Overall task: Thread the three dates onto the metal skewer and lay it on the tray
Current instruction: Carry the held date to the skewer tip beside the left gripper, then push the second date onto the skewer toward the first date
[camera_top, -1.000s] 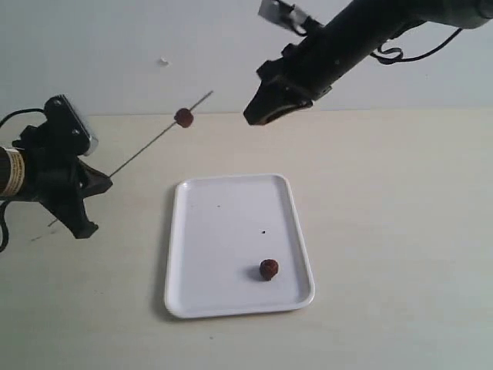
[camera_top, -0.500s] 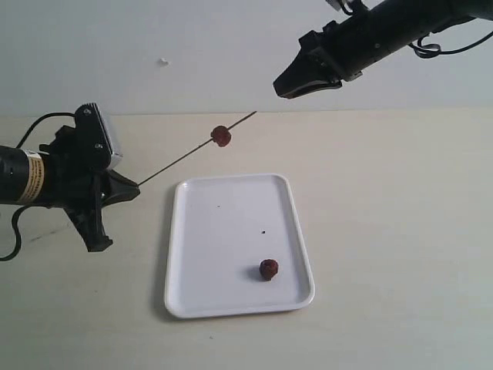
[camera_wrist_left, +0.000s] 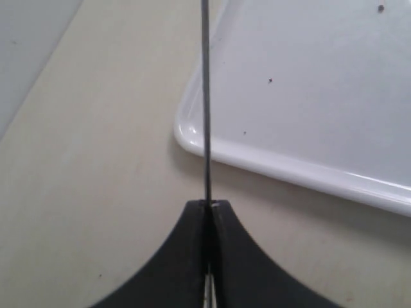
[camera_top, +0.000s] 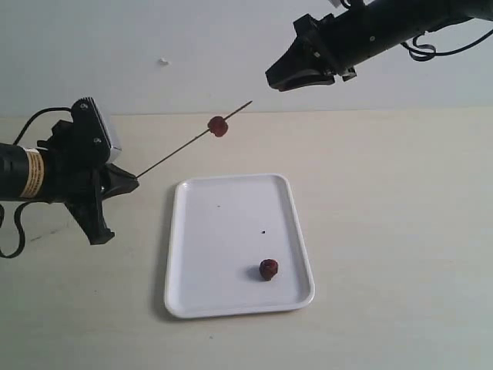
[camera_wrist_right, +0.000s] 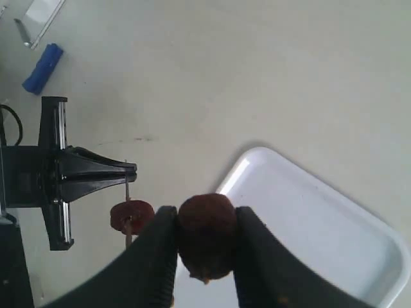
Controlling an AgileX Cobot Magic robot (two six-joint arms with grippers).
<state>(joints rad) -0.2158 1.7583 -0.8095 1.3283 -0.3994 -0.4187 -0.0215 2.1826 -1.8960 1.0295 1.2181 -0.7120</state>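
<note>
Nearest the exterior camera, the white tray (camera_top: 172,254) lies flat on the pale table (camera_top: 385,231), and one loose date (camera_top: 268,269) sits inside it, close to the near right corner and clear of the rim. Beyond the tray's left side, the left gripper (camera_top: 127,183) hangs above the table with its black jaws pressed tight on the metal skewer (camera_top: 177,154) partway along its length. In the left wrist view the thin rod (camera_wrist_left: 205,96) runs straight out from between the closed fingertips (camera_wrist_left: 209,204) and passes over a rounded corner of the tray (camera_wrist_left: 289,168). From that grip the skewer slants up and away to the right, held in the air above the table behind the tray's far left corner. A threaded date (camera_top: 218,126) sits on it a little short of the free tip. Farther back and higher, the right gripper (camera_top: 279,79) hovers just beyond that tip, apart from it. The right wrist view shows its jaws (camera_wrist_right: 205,215) part-way closed around a third date (camera_wrist_right: 207,237), pinched between both fingers, with the threaded date (camera_wrist_right: 131,216) just beside it.
</note>
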